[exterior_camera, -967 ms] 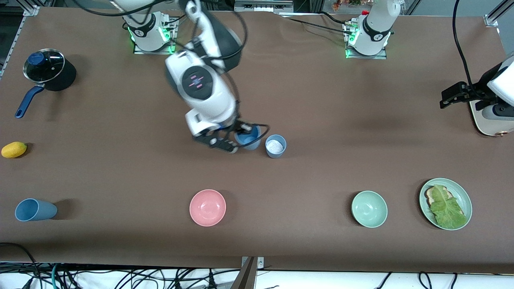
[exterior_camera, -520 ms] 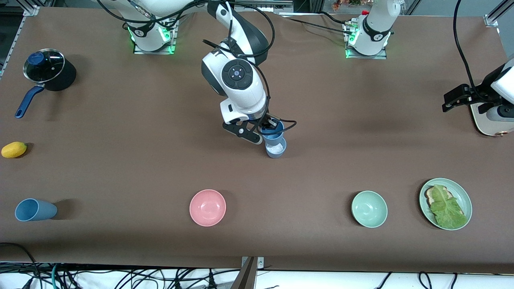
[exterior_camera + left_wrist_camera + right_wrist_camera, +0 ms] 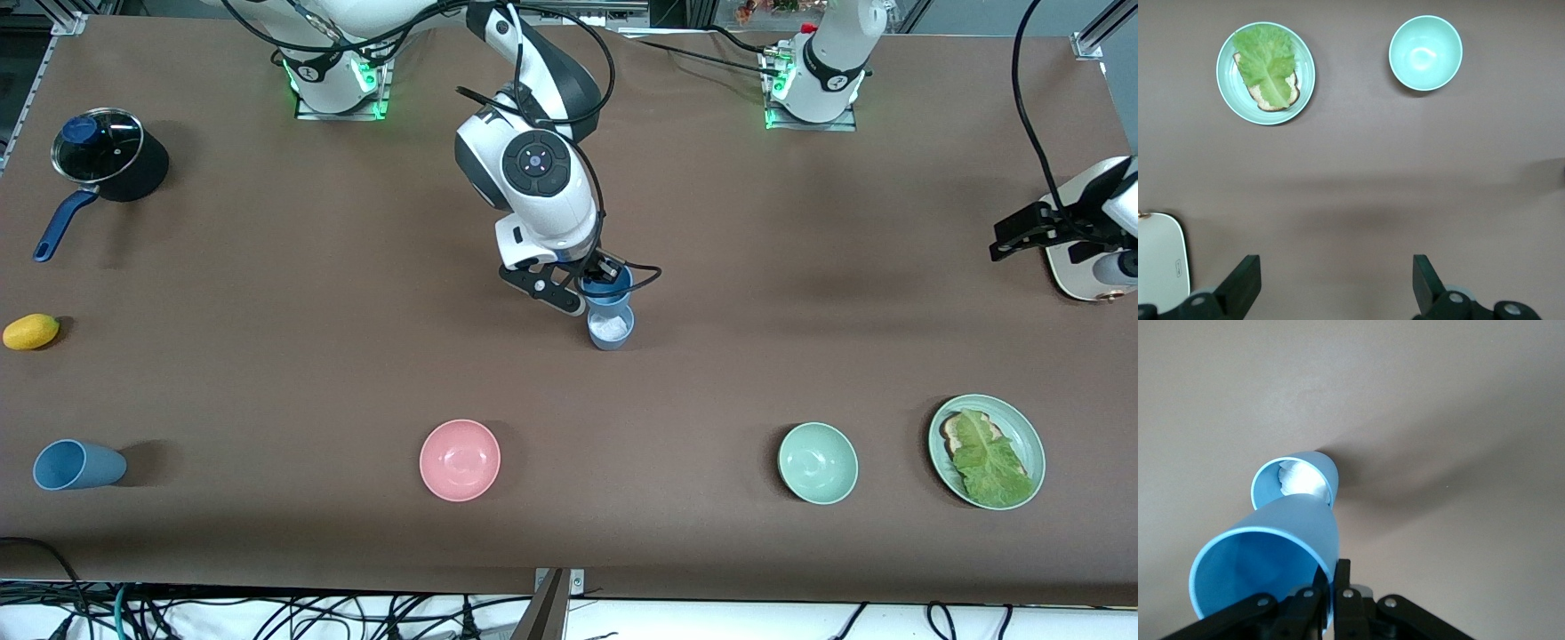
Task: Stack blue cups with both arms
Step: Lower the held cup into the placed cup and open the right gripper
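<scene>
Nearest the front camera, a blue plastic tumbler lying on its side (image 3: 78, 465) is resting toward the right arm's end of the table. Along the same row, a pink round bowl (image 3: 460, 460), a pale green round bowl (image 3: 817, 462) and a pale green plate carrying bread and a lettuce leaf (image 3: 986, 451) are sitting well apart from one another.

Farther from the camera, near the middle of the brown table (image 3: 267, 373), a grey-blue tapered plastic cup with a whitish inside (image 3: 612, 328) is standing upright. The right gripper (image 3: 594, 283) is hanging just above it, its jaws pinching tight on the rim wall of a sky-blue tapered plastic cup (image 3: 608, 286). In the right wrist view that sky-blue cup (image 3: 1271, 563) is overlapping the rim of the grey-blue cup (image 3: 1295, 480); whether the two are touching cannot be told.

A yellow lemon-like fruit (image 3: 30, 331) is lying at the right arm's end, and farther still a black saucepan with a glass lid and blue handle (image 3: 102, 164) is standing.

The left gripper (image 3: 1022, 235) is waiting over the left arm's end of the table, its jaws standing wide apart and holding nothing, beside a white board-like object (image 3: 1080, 276).
</scene>
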`<action>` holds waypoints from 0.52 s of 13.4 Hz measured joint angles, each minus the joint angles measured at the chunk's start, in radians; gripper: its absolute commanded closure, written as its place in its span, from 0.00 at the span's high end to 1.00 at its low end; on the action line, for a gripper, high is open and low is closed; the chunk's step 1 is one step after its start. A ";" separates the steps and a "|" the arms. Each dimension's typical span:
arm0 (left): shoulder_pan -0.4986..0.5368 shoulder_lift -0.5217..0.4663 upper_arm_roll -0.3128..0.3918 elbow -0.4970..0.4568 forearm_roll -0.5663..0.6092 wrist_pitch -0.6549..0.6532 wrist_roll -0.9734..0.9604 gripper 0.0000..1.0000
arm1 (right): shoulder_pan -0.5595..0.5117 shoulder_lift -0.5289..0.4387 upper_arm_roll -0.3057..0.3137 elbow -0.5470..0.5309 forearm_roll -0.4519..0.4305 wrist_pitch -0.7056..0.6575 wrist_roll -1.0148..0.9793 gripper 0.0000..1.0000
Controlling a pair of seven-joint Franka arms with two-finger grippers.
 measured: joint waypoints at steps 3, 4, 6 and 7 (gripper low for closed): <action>0.008 0.018 -0.001 0.000 -0.019 0.002 0.003 1.00 | 0.000 0.007 -0.008 0.000 0.000 0.015 0.000 0.00; 0.010 0.019 0.000 0.001 -0.021 0.003 0.003 1.00 | 0.000 0.012 -0.008 0.000 0.000 0.023 0.000 0.00; 0.013 0.019 -0.001 0.005 -0.022 0.004 0.004 1.00 | 0.000 0.018 -0.009 0.000 -0.002 0.033 0.000 0.00; 0.013 0.019 -0.001 0.007 -0.023 0.007 0.004 1.00 | 0.000 0.020 -0.009 0.000 -0.003 0.035 0.000 0.00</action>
